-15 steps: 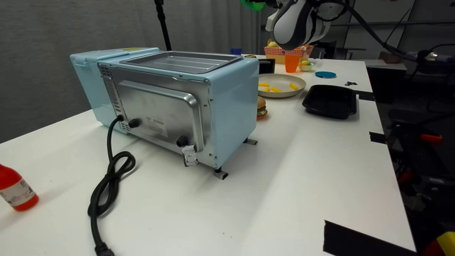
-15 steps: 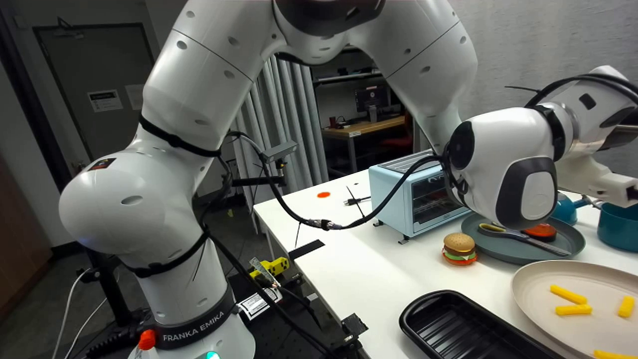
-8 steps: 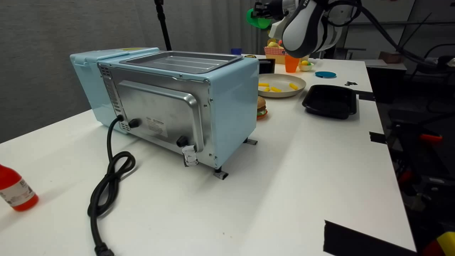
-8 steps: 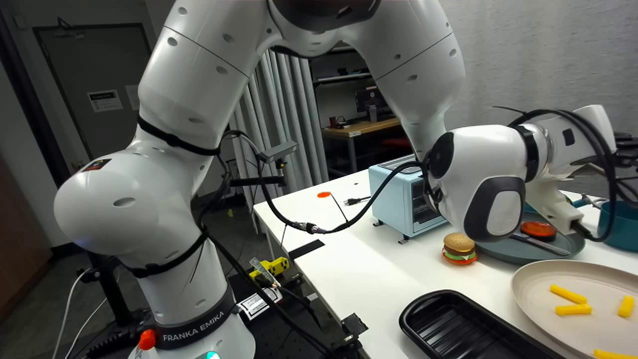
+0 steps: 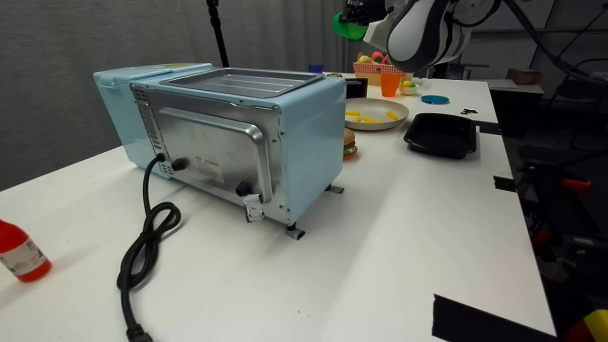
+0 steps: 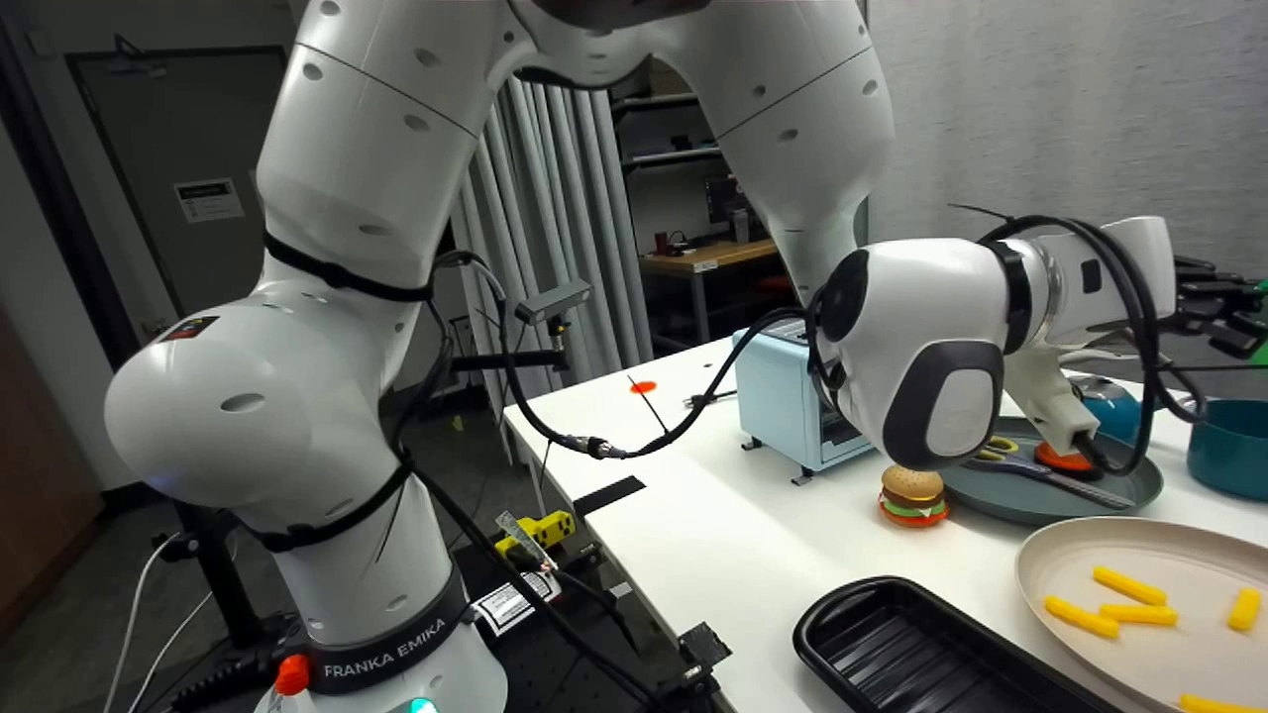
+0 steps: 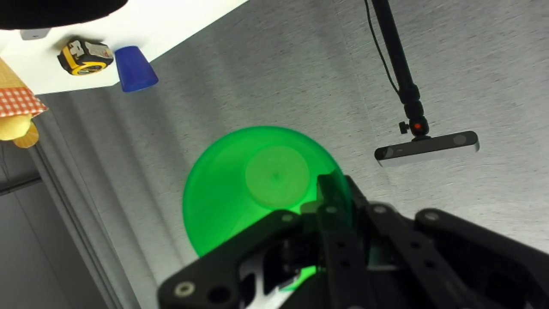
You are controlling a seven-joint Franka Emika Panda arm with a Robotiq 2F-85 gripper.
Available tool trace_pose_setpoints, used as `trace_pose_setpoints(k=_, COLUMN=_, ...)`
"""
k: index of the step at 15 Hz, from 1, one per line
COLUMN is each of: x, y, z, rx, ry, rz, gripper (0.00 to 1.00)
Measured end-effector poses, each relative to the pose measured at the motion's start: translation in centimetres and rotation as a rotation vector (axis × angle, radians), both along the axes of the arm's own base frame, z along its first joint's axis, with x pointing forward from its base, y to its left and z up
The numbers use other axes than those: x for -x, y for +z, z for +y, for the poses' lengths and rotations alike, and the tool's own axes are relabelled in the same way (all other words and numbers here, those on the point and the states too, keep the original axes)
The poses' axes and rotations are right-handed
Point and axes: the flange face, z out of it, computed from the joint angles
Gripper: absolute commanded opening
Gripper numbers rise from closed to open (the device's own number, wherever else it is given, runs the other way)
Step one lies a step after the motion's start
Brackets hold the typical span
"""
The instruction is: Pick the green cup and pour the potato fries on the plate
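Your pincer (image 7: 341,193) clamps the green cup (image 7: 227,201) by its rim; another potato fry (image 6: 1082,617) now shows against the plate (image 6: 1189,654), inward from the robot-side worktop edge (image 6: 649,564).

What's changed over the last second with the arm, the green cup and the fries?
In an exterior view, the arm and green cup have moved right and down; in an exterior view, one more fry shows on the plate. The end effector stays closed on the green cup. Unmoved: the burger, tray, oven and other fries.
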Motion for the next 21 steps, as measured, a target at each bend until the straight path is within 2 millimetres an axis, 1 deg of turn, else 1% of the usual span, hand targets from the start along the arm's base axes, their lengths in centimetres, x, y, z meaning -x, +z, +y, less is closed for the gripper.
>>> trace_pose_setpoints(k=3, x=0.2, y=0.3, z=-0.1, rx=-0.011, ry=-0.001, rz=0.013, gripper=0.02)
trace_pose_setpoints(k=6, x=0.0, y=1.2, z=-0.9, rx=-0.071, ry=0.004, rz=0.095, gripper=0.02)
trace_pose_setpoints(k=9, x=0.0, y=3.4, z=-2.8, rx=-0.14, ry=0.007, rz=0.213, gripper=0.02)
trace_pose_setpoints(k=11, x=0.5, y=5.0, z=-4.1, rx=-0.184, ry=0.008, rz=0.312, gripper=0.02)
trace_pose_setpoints(k=14, x=1.6, y=5.9, z=-5.9, rx=-0.237, ry=-0.009, rz=0.484, gripper=0.02)
trace_pose_setpoints(k=16, x=1.9, y=5.5, z=-6.5, rx=-0.272, ry=-0.03, rz=0.604, gripper=0.02)
trace_pose_setpoints(k=19, x=1.9, y=3.4, z=-7.0, rx=-0.358, ry=-0.041, rz=0.783, gripper=0.02)
trace_pose_setpoints(k=21, x=2.1, y=2.6, z=-8.5, rx=-0.414, ry=-0.043, rz=0.888, gripper=0.02)
